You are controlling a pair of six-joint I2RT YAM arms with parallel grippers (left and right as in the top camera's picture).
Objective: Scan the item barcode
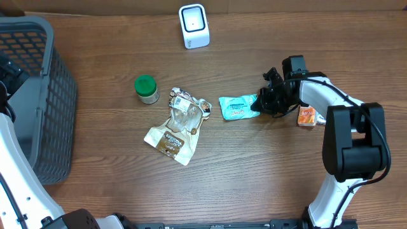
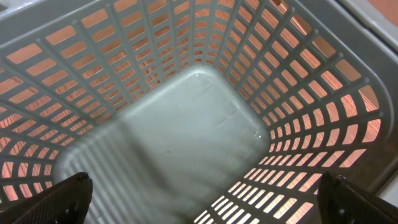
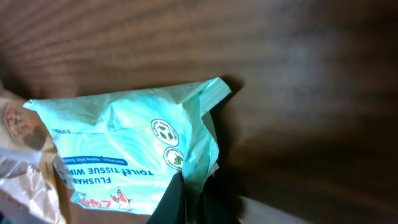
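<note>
Overhead: right claw (image 1: 259,105) grips the edge of a teal wipes pack (image 1: 236,107) on the tabletop (image 1: 254,165); left claw (image 2: 211,208) gapes over basket (image 2: 311,93).

Open tabletop (image 1: 254,181) along near edge, jar (image 1: 147,89), snack bag (image 1: 177,125), wipes pack (image 1: 236,107) mid-table, basket (image 1: 58,95) walling left side

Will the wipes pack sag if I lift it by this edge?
Probably: the wipes pack is soft, creased film, so it should droop from the right tool. Flat and thin, likely light. Glossy film may slip; only its edge seems pinched.
</note>
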